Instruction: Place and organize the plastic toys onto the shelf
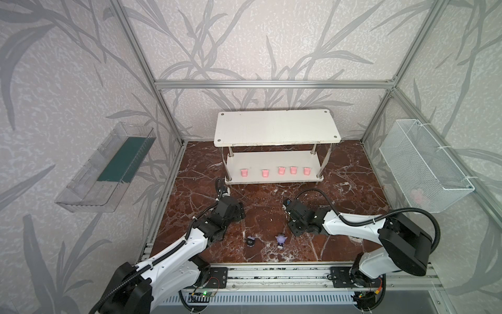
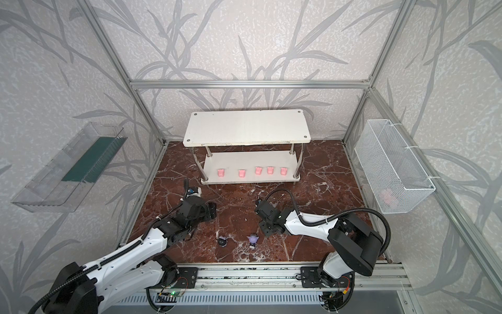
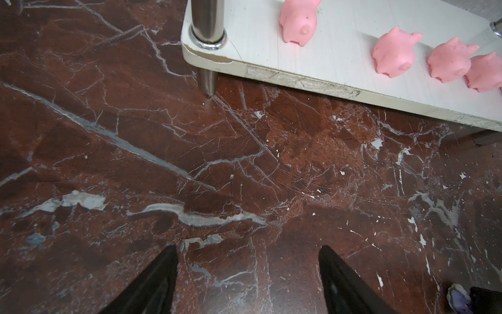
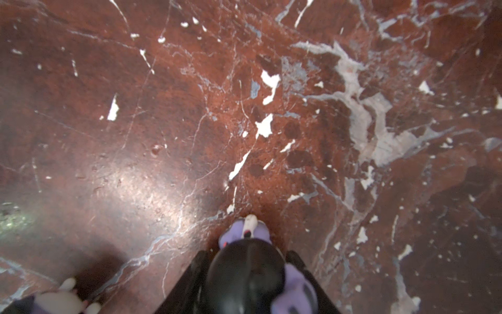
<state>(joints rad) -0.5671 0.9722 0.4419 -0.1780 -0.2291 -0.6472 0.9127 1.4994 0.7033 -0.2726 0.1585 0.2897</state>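
Observation:
The white two-tier shelf [image 1: 277, 127] stands at the back, with several pink piglets [image 1: 281, 170] in a row on its lower board. A black figurine [image 1: 250, 241] and a lilac figurine [image 1: 280, 240] stand on the marble floor near the front. My right gripper [image 1: 294, 232] points down just right of the lilac one. In the right wrist view its jaws [image 4: 244, 255] stand slightly apart, close on either side of a black-and-lilac figurine [image 4: 244, 277] standing on the floor. My left gripper [image 3: 248, 250] hangs open and empty over bare floor, in front of the shelf's left front leg.
A clear plastic bin [image 1: 108, 168] hangs on the left wall. On the right wall hangs a white wire basket [image 1: 426, 165] with something pink inside. Aluminium posts frame the cell, and a rail [image 1: 271, 274] runs along the front edge.

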